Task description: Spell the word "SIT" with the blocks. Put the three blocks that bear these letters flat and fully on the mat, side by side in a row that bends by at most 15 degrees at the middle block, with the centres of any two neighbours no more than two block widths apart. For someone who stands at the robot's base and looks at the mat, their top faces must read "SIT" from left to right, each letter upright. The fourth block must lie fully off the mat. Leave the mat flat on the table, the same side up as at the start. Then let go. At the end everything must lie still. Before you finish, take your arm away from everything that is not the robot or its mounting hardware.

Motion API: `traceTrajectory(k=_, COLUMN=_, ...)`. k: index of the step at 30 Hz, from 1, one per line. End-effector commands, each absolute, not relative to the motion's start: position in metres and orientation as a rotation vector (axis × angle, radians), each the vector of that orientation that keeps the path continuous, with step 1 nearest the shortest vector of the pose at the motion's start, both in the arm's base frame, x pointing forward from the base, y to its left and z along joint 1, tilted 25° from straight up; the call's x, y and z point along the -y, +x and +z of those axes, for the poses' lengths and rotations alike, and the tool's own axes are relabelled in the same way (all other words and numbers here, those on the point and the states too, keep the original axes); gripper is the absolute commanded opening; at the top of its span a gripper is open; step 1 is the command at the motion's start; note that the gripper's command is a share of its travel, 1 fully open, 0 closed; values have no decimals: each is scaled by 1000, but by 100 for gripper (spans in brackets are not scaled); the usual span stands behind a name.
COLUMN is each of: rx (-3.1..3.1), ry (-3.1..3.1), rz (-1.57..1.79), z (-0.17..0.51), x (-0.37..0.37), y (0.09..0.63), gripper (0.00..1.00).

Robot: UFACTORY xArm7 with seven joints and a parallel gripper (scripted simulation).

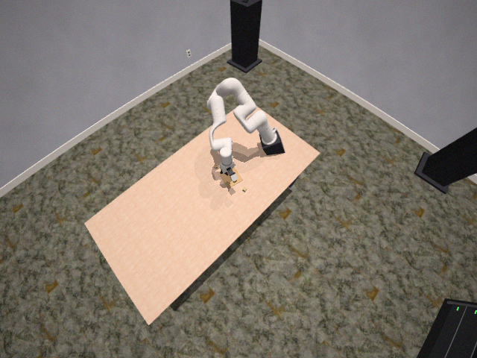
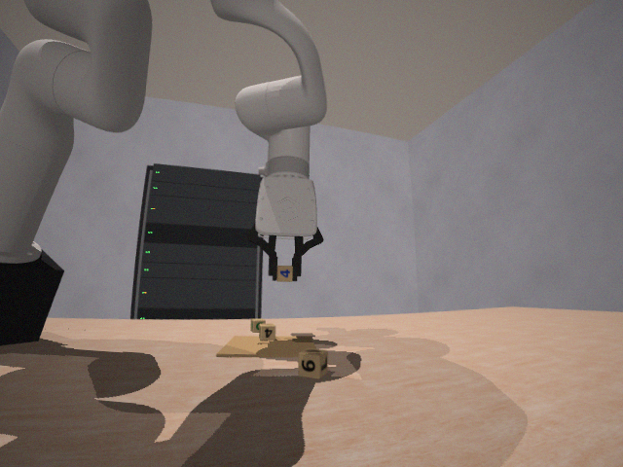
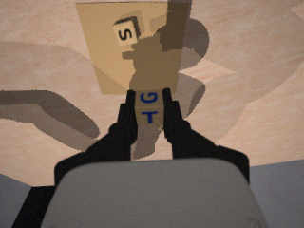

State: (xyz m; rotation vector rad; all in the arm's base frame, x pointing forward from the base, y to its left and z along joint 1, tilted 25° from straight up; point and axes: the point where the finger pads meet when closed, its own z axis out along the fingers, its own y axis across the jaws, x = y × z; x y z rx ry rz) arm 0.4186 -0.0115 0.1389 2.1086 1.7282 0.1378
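My gripper [image 2: 285,277] [image 3: 149,100] is shut on the T block [image 2: 284,273] [image 3: 150,117], holding it well above the table and mat. The wrist view shows its blue T on the face nearer the palm and a G on the adjoining face; the exterior view shows a blue 4. The S block [image 3: 125,33] [image 2: 267,332] sits on the tan mat [image 3: 92,38] [image 2: 241,346] [image 1: 238,180], its black S up and a 4 on its side. A block with a green character [image 2: 258,325] [image 1: 244,189] lies off the mat. Another block [image 2: 312,364], marked 9 or 6, is also off it. These two blocks' top letters are unreadable.
The wooden table [image 1: 162,219] [image 2: 453,377] carries the mat. The robot's black base [image 1: 273,145] [image 2: 24,296] stands at one end. Arm shadows cross the mat and table. A dark rack [image 2: 201,241] stands behind the table.
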Motion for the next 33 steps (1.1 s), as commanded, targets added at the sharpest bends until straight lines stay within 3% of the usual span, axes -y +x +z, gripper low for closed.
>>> traceTrajectory(k=1, rx=-1577, ry=2221, rz=185, z=140, x=14, y=417, gripper=21)
traceTrajectory(k=33, rx=-634, ry=2711, rz=395, z=142, x=35, y=406, gripper=21)
